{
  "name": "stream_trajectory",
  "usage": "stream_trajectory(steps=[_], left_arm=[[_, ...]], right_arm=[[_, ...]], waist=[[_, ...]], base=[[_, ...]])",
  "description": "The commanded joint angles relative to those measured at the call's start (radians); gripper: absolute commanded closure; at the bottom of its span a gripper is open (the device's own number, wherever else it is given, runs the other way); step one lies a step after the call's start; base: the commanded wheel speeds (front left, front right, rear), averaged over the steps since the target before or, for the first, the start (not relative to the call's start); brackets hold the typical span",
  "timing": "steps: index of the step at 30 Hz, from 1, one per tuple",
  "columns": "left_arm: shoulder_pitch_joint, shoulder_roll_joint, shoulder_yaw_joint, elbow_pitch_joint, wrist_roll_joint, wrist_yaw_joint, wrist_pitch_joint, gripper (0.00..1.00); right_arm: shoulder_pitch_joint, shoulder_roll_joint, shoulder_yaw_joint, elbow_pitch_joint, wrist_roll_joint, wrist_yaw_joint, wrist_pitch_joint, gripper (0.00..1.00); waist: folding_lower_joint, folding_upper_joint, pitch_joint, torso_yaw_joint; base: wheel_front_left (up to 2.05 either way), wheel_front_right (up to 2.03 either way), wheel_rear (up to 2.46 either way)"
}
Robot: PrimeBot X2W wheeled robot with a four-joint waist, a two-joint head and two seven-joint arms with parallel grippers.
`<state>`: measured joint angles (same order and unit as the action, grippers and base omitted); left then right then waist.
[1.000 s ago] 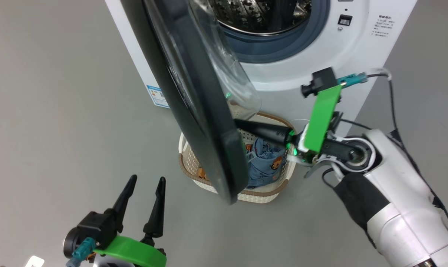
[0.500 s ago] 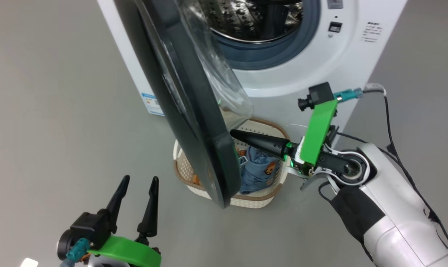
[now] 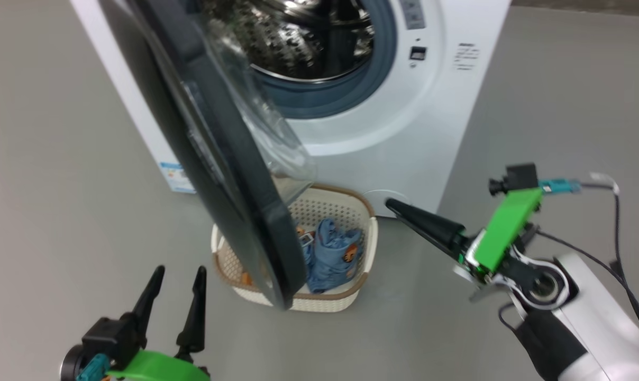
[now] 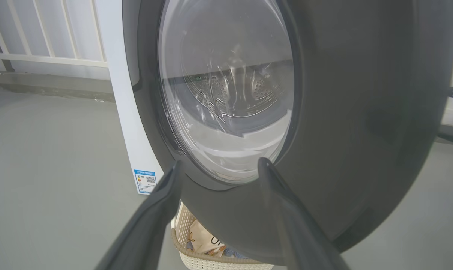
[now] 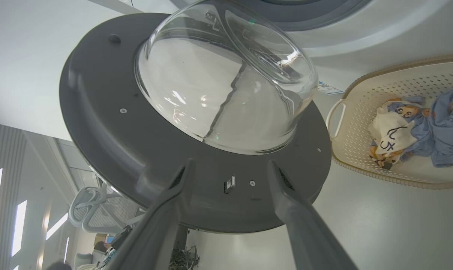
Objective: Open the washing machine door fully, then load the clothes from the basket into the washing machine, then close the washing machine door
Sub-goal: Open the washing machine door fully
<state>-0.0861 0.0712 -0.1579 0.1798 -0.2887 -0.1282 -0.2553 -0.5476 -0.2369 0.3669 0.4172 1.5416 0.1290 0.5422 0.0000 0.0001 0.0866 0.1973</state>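
The washing machine [image 3: 404, 121] stands at the top of the head view, its steel drum [image 3: 298, 37] showing. Its door [image 3: 213, 174] stands partly open, edge-on, over the basket [image 3: 370, 233] on the floor. The clothes lie in the basket: a light blue piece [image 3: 332, 254] and a cream piece [image 5: 389, 135]. My right gripper [image 3: 399, 209] is open to the right of the basket, apart from the door; the right wrist view looks at the door's inner face [image 5: 110, 123] between spread fingers. My left gripper [image 3: 179, 272] is open and empty at the lower left, facing the door's outer face [image 4: 361, 112].
Grey floor surrounds the machine. A blue label sticker [image 3: 174, 177] is on the machine's left side. A white railing [image 4: 42, 56] runs behind at the left. A cable [image 3: 618, 227] trails from my right wrist. An office chair [image 5: 99, 210] stands beyond the door.
My right gripper has come away from the door's inner rim, moved right and opened. The head camera has shifted, so the whole picture has slid left. The left gripper stays open.
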Motion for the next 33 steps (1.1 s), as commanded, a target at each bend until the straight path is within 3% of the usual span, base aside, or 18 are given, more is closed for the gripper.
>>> stream_trajectory(steps=[1,9,18,33], left_arm=[[-0.002,0.020,0.039,-0.024,-0.008,-0.003,-0.006,0.00],[0.031,0.032,0.080,-0.040,-0.008,-0.003,-0.006,0.00],[0.046,0.030,0.099,-0.048,-0.004,-0.003,-0.006,0.00],[0.066,0.027,0.114,-0.048,-0.001,-0.003,-0.006,0.00]], right_arm=[[0.017,-0.005,0.004,-0.034,-0.016,0.002,-0.016,0.00],[0.142,-0.082,-0.009,-0.054,-0.041,0.002,-0.145,0.00],[0.240,-0.157,-0.017,-0.068,-0.081,0.002,-0.322,0.00],[0.296,-0.276,0.096,-0.002,-0.263,0.002,-0.777,0.00]], waist=[[0.0000,-0.0001,-0.024,-0.032],[0.0000,-0.0001,-0.038,-0.095],[0.0000,-0.0001,-0.042,-0.122],[0.0000,-0.0001,-0.057,-0.132]], base=[[0.00,0.00,0.00],[0.00,0.00,0.00],[0.00,0.00,0.00],[0.00,0.00,0.00]])
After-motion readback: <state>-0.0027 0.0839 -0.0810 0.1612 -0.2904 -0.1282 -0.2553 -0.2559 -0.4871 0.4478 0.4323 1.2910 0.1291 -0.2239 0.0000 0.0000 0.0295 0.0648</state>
